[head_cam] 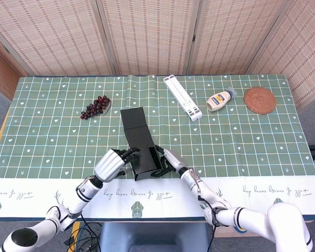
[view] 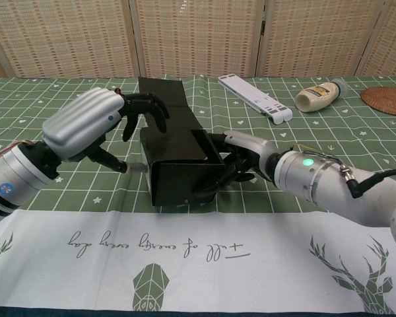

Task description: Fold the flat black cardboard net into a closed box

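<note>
Box (view: pixel 178 155) part-formed on the counter (view: pixel 264 218): left robot hand (view: pixel 92 125) and right robot hand (view: pixel 241 158) grip its sides. Next, probably: fold the rear flap shut.

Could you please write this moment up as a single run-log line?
stage: folding | black box: partly formed, far flap raised and open | left hand: fingers on box's left top edge | right hand: fingers against box's right side

The box (head_cam: pixel 140 148) sat hemmed between the left hand (head_cam: pixel 112 164) and right hand (head_cam: pixel 168 160). Behind it lay open cloth (head_cam: pixel 241 142); grapes (head_cam: pixel 95 106), a white rack (head_cam: pixel 182 97) and a bottle (head_cam: pixel 220 100) stood well apart near the far edge.
</note>
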Controlling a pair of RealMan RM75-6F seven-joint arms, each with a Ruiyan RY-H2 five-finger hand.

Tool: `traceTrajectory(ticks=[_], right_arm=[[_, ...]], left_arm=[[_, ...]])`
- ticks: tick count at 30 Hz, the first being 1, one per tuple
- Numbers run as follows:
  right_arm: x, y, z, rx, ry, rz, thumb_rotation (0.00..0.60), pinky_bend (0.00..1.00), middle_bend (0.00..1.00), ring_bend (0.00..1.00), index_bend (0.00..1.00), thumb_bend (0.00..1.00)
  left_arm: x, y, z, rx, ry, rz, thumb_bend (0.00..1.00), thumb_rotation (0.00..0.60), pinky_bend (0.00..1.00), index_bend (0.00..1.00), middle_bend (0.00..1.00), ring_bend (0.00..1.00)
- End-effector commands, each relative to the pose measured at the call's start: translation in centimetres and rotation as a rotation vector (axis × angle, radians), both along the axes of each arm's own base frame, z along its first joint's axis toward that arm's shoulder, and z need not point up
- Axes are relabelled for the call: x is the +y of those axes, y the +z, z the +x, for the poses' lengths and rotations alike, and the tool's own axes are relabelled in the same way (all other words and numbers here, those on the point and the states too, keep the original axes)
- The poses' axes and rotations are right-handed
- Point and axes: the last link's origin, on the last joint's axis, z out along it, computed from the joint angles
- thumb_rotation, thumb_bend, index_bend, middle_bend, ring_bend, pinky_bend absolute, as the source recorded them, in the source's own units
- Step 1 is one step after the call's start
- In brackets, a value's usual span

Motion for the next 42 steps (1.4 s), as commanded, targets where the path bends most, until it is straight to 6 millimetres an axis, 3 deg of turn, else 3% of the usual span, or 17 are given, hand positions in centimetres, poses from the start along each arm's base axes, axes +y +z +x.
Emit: traceTrajectory(ticks=[1, 17, 33, 36, 42], right_arm=[[0.0, -0.1, 0.0, 0.003, 0.000, -0.002, 0.600, 1.00, 0.46, 0.76, 0.38, 0.07], [0.1, -0.6, -0.1, 0.022, 0.005, 0.009, 0.600, 1.00, 0.45, 0.76, 0.38, 0.07], [0.6, -1.1, -0.4, 0.040, 0.008, 0.019, 0.600, 1.00, 0.45, 0.76, 0.38, 0.07], [0.7, -1.0, -0.5, 0.038, 0.004, 0.020, 0.600, 1.00, 0.45, 0.76, 0.38, 0.07], [0.9, -0.9, -0.6, 0.040, 0.005, 0.023, 0.600, 1.00, 0.45, 0.76, 0.38, 0.07]], left_arm=[[0.0, -0.4, 0.1, 0.007, -0.003, -0.012, 0.10, 0.600, 0.90, 0.43, 0.33, 0.64], [0.4, -1.6, 0.1, 0.099, -0.010, -0.047, 0.10, 0.600, 0.90, 0.46, 0.33, 0.65], [0.0, -2.4, 0.0, 0.155, -0.016, -0.104, 0.10, 0.600, 0.90, 0.52, 0.42, 0.65], [-0.9, -2.2, -1.3, 0.166, -0.010, -0.111, 0.10, 0.600, 0.90, 0.53, 0.43, 0.65], [-0.8, -2.3, -1.2, 0.187, -0.031, -0.110, 0.10, 0.600, 0.89, 0.55, 0.44, 0.65]])
